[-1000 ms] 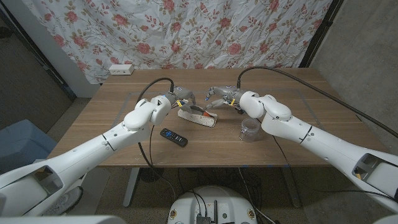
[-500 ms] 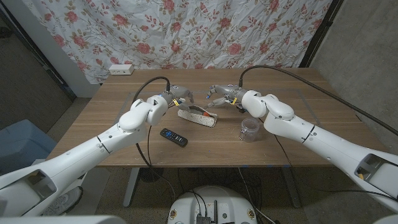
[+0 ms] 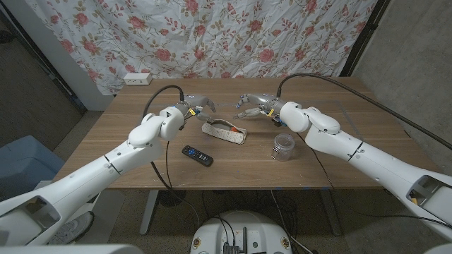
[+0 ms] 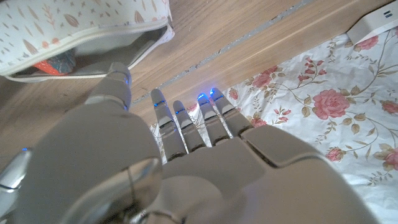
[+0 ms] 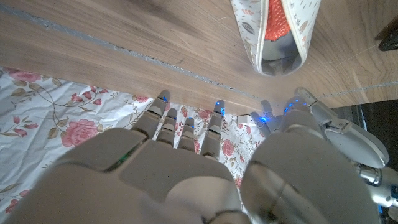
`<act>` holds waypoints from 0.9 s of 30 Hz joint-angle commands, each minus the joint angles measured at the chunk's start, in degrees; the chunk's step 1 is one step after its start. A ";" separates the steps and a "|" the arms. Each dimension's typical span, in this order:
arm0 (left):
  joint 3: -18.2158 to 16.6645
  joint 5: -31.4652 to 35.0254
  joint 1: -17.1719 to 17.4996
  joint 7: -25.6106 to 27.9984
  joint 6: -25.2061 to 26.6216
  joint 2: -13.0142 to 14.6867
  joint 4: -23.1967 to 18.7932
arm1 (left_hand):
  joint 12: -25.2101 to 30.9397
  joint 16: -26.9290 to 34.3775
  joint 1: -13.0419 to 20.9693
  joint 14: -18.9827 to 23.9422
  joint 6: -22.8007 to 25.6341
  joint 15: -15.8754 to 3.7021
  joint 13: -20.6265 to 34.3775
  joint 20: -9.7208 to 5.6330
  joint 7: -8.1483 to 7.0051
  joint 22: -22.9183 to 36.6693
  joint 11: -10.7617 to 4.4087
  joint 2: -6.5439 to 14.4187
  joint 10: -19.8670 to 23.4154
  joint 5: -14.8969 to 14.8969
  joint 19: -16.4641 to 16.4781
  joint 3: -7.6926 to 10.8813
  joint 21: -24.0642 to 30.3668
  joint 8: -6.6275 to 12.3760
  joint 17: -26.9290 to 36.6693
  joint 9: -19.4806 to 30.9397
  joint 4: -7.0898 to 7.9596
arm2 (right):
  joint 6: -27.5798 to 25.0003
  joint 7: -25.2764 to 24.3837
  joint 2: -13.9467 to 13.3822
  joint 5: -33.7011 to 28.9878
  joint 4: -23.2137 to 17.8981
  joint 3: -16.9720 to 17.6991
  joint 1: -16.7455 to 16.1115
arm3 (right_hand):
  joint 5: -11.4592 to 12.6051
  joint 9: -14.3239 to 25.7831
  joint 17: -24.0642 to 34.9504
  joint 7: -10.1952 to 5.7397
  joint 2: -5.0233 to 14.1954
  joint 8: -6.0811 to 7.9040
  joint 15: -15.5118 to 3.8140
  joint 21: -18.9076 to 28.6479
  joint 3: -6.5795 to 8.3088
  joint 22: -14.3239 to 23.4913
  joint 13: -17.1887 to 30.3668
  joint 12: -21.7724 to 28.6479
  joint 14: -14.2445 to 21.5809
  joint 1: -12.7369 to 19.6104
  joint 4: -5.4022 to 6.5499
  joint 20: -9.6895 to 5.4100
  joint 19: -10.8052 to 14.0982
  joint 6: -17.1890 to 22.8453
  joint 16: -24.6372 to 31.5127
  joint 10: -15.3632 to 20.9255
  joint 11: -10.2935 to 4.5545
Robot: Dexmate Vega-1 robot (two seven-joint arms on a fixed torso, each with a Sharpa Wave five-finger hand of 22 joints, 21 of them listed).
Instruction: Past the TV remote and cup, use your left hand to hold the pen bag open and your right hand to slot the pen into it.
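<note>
From the head camera I see the pen bag [image 3: 224, 131] lying between my left hand [image 3: 195, 107] and right hand [image 3: 248, 106], both spread and holding nothing. In the left wrist camera its open mouth [image 4: 93, 53] looks soft, floppy cloth; I'd pinch the rim. In the right wrist camera something orange-red [image 5: 274, 18] sits inside.

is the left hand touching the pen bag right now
Apart. In the left wrist view the left thumb tip only passes in front of the pen bag's edge; the head view shows that hand raised above the bag.
</note>
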 commanded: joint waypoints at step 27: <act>-7.11 -36.14 3.20 17.68 -7.63 0.56 7.82 | 0.02 -0.40 -4.96 -8.10 -13.92 -1.78 0.35 0.13 3.87 0.24 4.92 3.84 -6.17 -0.32 -2.47 -0.97 0.02 -1.06 -0.20 -0.28 0.10 | 9.95 -9.66 -1.40 21.17 8.29 11.23 -6.92 | 0.17 -0.31 0.25 1.93 2.53 -4.34 1.12 -0.01 -0.88 0.13 0.18 -0.24 -2.36 -4.44 1.30 -0.67 -2.12 -6.69 -0.68 -0.74 1.52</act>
